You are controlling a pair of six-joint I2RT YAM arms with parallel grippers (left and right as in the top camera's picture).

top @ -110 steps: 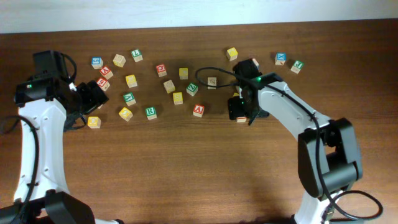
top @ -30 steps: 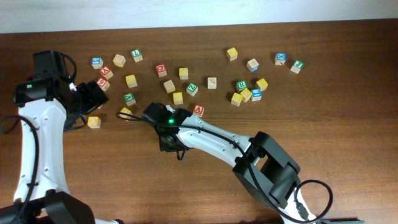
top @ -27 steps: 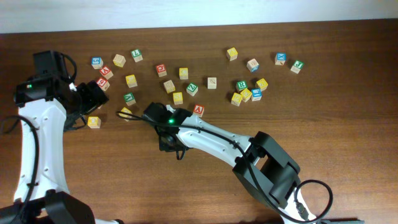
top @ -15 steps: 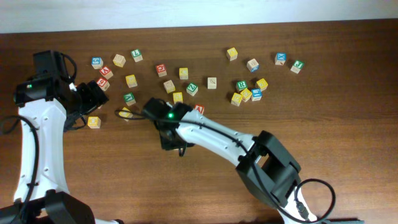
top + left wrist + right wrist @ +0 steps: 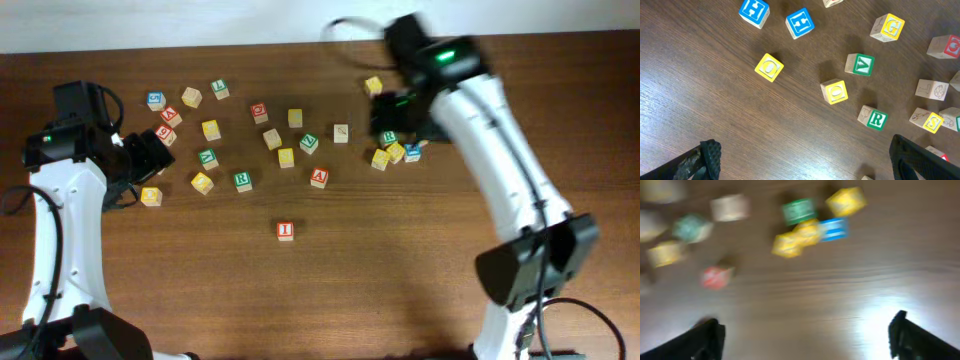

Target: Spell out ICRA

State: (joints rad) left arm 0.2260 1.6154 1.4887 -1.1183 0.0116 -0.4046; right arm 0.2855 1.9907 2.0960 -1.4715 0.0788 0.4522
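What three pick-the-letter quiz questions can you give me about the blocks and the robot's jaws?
1. Where is the red I cube?
A) in the left jaws
B) alone, apart from the other cubes
C) stacked on a blue cube

2. In the left wrist view, what colour is the R cube face?
A) green
B) blue
C) red

3. How are the left jaws?
A) shut on a cube
B) shut on nothing
C) open, holding nothing

Answers:
1 B: in the overhead view it sits by itself below the scattered group.
2 A: the R and its border are green.
3 C: the fingertips stand wide apart with nothing between them.
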